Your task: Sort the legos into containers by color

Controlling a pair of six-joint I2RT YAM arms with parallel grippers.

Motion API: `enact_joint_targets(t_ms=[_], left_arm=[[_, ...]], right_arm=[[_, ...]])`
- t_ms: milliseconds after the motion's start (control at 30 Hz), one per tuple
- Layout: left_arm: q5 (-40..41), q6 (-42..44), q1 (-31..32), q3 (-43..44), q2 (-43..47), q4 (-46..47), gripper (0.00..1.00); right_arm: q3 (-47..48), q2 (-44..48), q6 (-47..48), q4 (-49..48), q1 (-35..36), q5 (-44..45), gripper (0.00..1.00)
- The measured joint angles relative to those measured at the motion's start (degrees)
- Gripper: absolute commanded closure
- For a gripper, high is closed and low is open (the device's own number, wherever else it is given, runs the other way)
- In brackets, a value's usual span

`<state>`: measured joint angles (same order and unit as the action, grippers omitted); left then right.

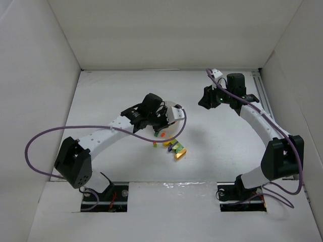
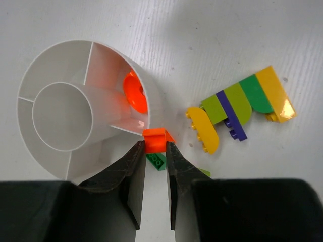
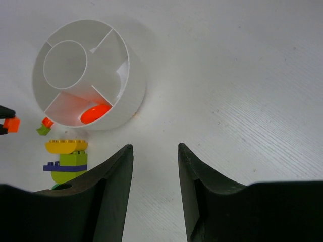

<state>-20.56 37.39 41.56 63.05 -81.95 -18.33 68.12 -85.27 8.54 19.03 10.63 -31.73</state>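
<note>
Left end effector (image 2: 155, 151): closed on a small orange-red brick (image 2: 157, 139), held right at the outer wall of the round white divided dish (image 2: 30, 91). In one wedge compartment, an orange-red round piece (image 2: 135, 92); other compartments and central well bare. Under the fingers, on the tabletop (image 2: 227, 40), a small green brick (image 2: 156, 162). On the near side of the dish, lying flat and apart from it, a joined clump (image 2: 242, 106) of yellow, green and purple bricks. Right end effector (image 3: 155, 151): open, gripping nothing, hanging to the right of the dish.
</note>
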Motion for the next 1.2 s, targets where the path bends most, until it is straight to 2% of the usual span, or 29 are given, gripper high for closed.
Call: enact_joint_targets(t_ms=[200, 933, 1200], left_arm=[[0.17, -1.57, -2.10, 3.61, -5.16, 0.15, 0.97], [0.81, -2.97, -2.25, 7.93, -11.15, 1.03, 0.97], [1.11, -3.13, -2.25, 8.37, -11.34, 1.25, 0.83]], right_arm=[[0.00, 0.00, 0.00, 0.04, -0.11, 0.02, 0.53], [0.00, 0.00, -0.02, 0.02, -0.13, 0.02, 0.53], [0.00, 0.00, 0.00, 0.04, -0.55, -0.07, 0.53]])
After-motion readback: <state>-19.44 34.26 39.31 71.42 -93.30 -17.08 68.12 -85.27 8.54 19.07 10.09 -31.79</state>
